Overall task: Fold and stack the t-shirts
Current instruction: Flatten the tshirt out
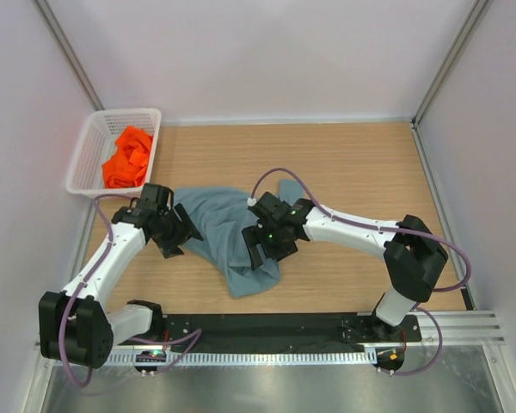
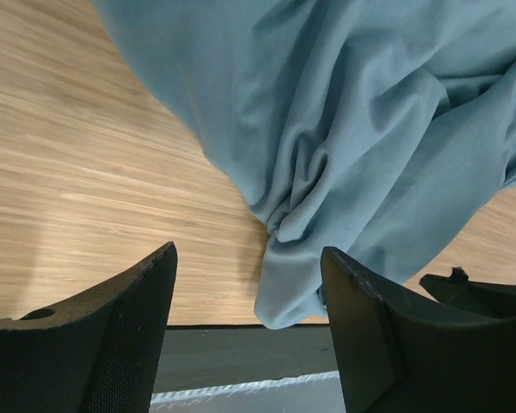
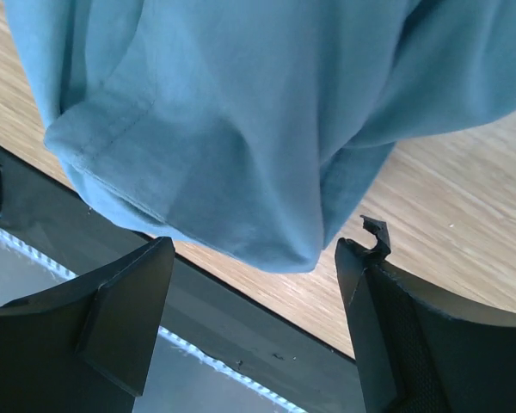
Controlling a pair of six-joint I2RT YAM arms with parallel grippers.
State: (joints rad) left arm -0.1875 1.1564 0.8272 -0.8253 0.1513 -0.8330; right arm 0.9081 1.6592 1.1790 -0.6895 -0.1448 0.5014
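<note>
Shirt, grey-blue, lies crumpled by spread left claw and right claw.

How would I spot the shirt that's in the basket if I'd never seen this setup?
Start at the wooden table and look to its far left corner, where a white lattice basket sits. The orange t-shirt lies bunched up inside it. It is the only bright thing there; the grey-blue t-shirt lies crumpled out on the tabletop.
</note>
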